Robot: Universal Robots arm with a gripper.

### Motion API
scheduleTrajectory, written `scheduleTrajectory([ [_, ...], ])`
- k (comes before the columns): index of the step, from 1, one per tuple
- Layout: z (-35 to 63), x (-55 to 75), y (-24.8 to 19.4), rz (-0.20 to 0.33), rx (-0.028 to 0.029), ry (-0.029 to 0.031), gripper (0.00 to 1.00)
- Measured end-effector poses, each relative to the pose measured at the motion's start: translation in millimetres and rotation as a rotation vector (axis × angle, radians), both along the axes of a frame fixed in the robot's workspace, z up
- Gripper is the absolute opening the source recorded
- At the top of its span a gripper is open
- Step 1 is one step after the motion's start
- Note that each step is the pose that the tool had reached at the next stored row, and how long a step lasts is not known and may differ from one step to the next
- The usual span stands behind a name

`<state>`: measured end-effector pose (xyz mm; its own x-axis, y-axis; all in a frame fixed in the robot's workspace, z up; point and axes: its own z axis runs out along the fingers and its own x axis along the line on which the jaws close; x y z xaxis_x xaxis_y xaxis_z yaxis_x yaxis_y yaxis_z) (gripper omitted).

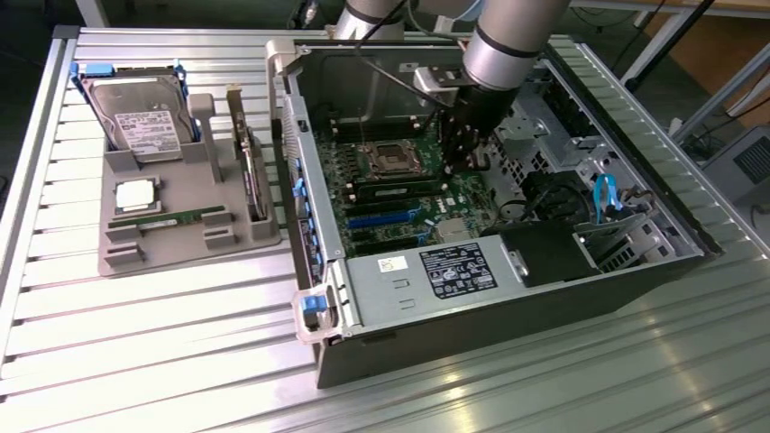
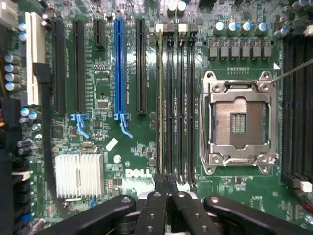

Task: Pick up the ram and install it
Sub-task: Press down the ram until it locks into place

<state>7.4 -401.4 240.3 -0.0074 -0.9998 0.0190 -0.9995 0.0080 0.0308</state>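
Green ram [image 2: 160, 98] stick stands edge-on in the memory slot beside the empty CPU socket [image 2: 239, 122], seen from above in the wrist view as a thin yellowish line running the slot's length. Gripper [image 2: 166, 188] fingers are pressed together, tips right at the near end of that stick, touching or just over it; can't tell if they still pinch the edge or only press on it. In the exterior view the arm reaches down into the open computer case [image 1: 361, 289], gripper [image 1: 472, 153] low over the motherboard [image 1: 416, 212] near the socket. Second ram stick [image 1: 175, 219] lies in the grey parts tray [image 1: 132, 262] outside the case, with the silver processor [image 1: 135, 195] and hard drive [image 1: 139, 117] near it. Judgement: seating step, nearly done. To do it well, keep the push straight down along the slot, stick upright, no sideways lean, pressure even so both ends drop in. Whether the end latches have clicked shut is not readable. Risk: tilting could jam one end or stress neighbouring slots.
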Motion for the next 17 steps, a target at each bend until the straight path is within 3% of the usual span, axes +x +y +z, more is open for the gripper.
scheduleTrajectory([
  [1, 7.4, 0.0, 0.0, 0.000, -0.0003, -0.0012, 0.10],
  [2, 7.3, -7.0, 0.0, 0.000, -0.0001, -0.0018, 0.10],
  [5, 7.1, -51.4, 0.0, 0.000, -0.0002, -0.0061, 0.10],
  [9, 5.1, -100.4, 0.0, 0.000, 0.0006, -0.0090, 0.10],
  [13, -9.2, -108.4, 0.0, 0.000, 0.0012, -0.0091, 0.10],
  [14, -6.8, -106.6, 0.2, 0.000, 0.0029, -0.0098, 0.10],
  [15, 2.6, -103.4, 0.0, 0.000, 0.0016, -0.0090, 0.10],
  [17, 3.6, -89.8, 0.0, 0.000, 0.0015, -0.0089, 0.10],
])
